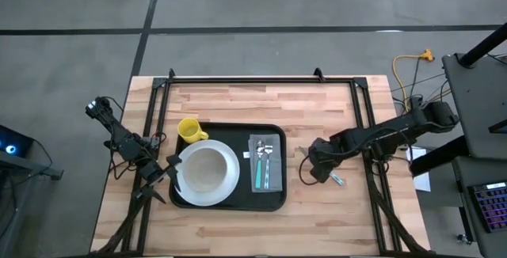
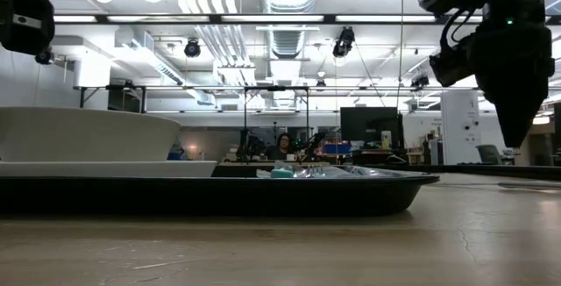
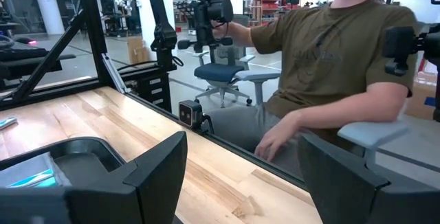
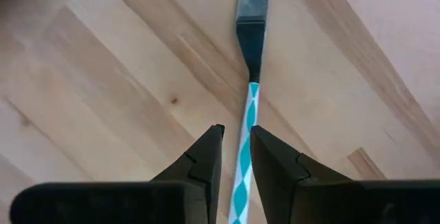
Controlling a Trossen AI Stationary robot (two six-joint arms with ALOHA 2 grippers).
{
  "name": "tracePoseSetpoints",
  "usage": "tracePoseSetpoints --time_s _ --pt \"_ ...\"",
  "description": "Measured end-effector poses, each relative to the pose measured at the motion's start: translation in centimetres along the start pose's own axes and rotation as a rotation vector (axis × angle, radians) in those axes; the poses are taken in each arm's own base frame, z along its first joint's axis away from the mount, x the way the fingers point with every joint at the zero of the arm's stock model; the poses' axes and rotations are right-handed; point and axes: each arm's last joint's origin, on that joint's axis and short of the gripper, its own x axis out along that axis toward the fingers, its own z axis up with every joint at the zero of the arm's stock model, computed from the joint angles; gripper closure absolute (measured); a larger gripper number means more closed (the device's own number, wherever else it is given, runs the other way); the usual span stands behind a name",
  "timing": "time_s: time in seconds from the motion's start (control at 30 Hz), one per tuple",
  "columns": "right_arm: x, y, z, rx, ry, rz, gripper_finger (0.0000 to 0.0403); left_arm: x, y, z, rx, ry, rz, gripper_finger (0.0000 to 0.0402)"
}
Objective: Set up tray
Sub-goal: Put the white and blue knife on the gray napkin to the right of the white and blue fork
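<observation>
The black tray (image 1: 273, 202) lies mid-table and carries a white plate (image 1: 207, 171), a yellow mug (image 1: 188, 129) and a grey napkin (image 1: 266, 143) with two teal-handled utensils on it. To the right of the tray, a knife (image 4: 246, 114) with a teal-and-white handle lies flat on the wood. My right gripper (image 4: 237, 148) points down above the knife. It is open, with one finger on each side of the handle, and it stays clear of the table in the low view (image 2: 517, 137). My left gripper (image 3: 247, 183) waits open and level at the tray's left edge.
Bare wood lies to the right of and in front of the tray. A black frame rail (image 1: 368, 131) runs along the table's sides and far edge. Beyond the table's edge a person (image 3: 330, 66) sits in a chair.
</observation>
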Motion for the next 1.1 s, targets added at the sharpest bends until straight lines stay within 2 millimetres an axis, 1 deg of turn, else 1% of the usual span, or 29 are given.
tracePoseSetpoints --time_s 0.3,0.47,0.53,0.67,0.93,1.1 --pt "1.8 -1.3 -0.8 -0.043 0.042 -0.051 0.0335 0.0 0.0 0.0 0.000 0.000 0.000 0.0147" --pt "3.0 -1.4 -1.1 -0.083 0.055 0.025 0.0335 0.0 0.0 0.0 0.000 0.000 0.000 0.0147" --pt "3.2 -1.4 -1.1 -0.092 0.051 0.050 0.0335 0.0 0.0 0.0 0.000 0.000 0.000 0.0147" --pt "3.6 -1.8 -1.3 -0.097 0.060 0.039 0.0335 0.0 0.0 0.0 0.000 0.000 0.000 0.0147" --pt "5.3 -3.2 -2.2 -0.095 0.067 0.010 0.0335 0.0 0.0 0.0 0.000 0.000 0.000 0.0147" --pt "5.5 -3.4 -2.3 -0.081 0.064 0.008 0.0335 0.0 0.0 0.0 0.000 0.000 0.000 0.0147"
